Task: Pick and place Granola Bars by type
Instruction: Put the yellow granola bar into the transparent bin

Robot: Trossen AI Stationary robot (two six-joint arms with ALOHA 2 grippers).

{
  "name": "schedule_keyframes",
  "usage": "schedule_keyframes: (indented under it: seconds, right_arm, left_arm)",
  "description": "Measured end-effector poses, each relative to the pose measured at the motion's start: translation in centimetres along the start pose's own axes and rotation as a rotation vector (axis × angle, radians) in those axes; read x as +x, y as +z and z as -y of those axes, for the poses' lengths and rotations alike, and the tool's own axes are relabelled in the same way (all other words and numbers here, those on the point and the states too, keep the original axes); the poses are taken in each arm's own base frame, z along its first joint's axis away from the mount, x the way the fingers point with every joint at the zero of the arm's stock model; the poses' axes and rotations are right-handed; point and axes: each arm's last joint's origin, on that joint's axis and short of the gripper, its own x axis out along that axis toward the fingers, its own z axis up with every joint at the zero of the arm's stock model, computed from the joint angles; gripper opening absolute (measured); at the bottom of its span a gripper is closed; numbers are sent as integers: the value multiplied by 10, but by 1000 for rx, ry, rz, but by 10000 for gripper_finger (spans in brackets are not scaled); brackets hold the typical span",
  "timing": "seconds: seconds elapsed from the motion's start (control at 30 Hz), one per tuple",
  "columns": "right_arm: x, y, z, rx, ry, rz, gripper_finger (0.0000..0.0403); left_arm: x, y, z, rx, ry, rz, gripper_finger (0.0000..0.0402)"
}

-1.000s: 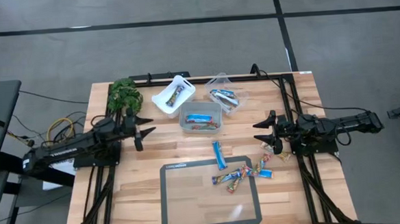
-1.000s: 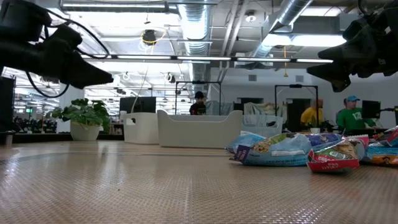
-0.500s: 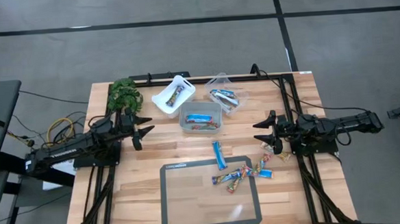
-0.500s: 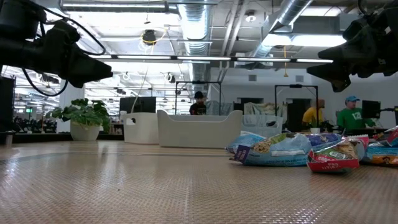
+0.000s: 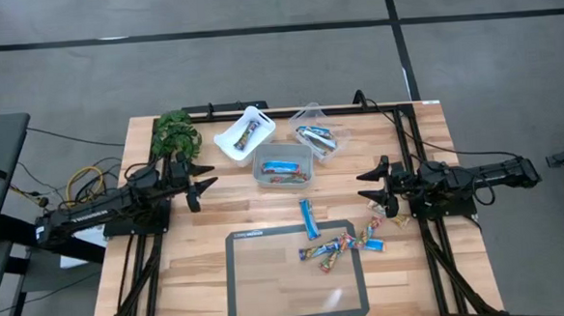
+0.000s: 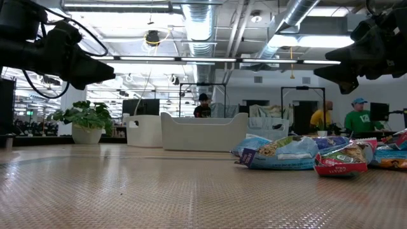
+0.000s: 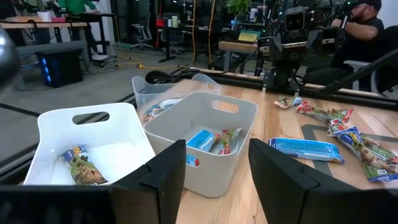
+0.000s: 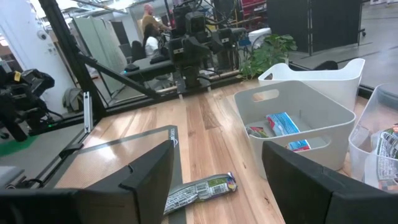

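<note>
On the mat, shiny multicoloured Granola Bars (image 5: 340,244)

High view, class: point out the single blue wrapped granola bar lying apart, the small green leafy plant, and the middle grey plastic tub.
Single blue wrapped granola bar (image 5: 308,219), high view, middle of the wrapper.
Small green leafy plant (image 5: 174,134), high view, centre of the leaves.
Middle grey plastic tub (image 5: 259,163), high view, left rim.

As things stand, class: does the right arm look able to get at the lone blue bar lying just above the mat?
Probably yes. The right gripper hangs open, holding nothing, and only bare table lies between it and the blue bar.
</note>
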Motion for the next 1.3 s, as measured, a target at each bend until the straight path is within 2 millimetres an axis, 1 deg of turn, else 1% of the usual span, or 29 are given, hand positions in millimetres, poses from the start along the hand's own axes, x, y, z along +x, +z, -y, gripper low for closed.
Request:
schedule_keyframes:
  seconds: [0.53, 0.6, 0.67, 0.73, 0.8, 0.83, 0.87, 1.0, 1.07, 1.2, 1.3]
  right_arm:
    - [0, 0, 0, 8, 2, 4, 240]
    - [0, 4, -1, 115, 10, 32, 240]
    - [-1, 5, -1, 286, 7, 16, 240]
    - [-2, 10, -2, 436, 1, 0, 240]
    - [-1, 15, -3, 515, -17, -33, 240]
    - [0, 15, -3, 532, -37, -71, 240]
    - [1, 16, -4, 538, -55, -103, 240]
    - [8, 34, -8, 533, -86, -163, 240]
    - [14, 36, -10, 508, -118, -238, 240]
    - [31, 48, -15, 413, -167, -372, 240]
    - [46, 55, -20, 361, -150, -490, 240]
  left_arm:
    - [0, 0, 0, 0, 0, 0, 169]
    - [0, 0, 0, 0, 0, 0, 169]
    - [0, 0, 0, 0, 0, 0, 169]
    - [0, 0, 0, 0, 0, 0, 169]
    - [0, 0, 0, 0, 0, 0, 169]
    - [0, 0, 0, 0, 0, 0, 169]
    - [0, 0, 0, 0, 0, 0, 169]
    - [0, 0, 0, 0, 0, 0, 169]
    - [0, 0, 0, 0, 0, 0, 169]
    - [0, 0, 0, 0, 0, 0, 169]
    - [0, 0, 0, 0, 0, 0, 169]
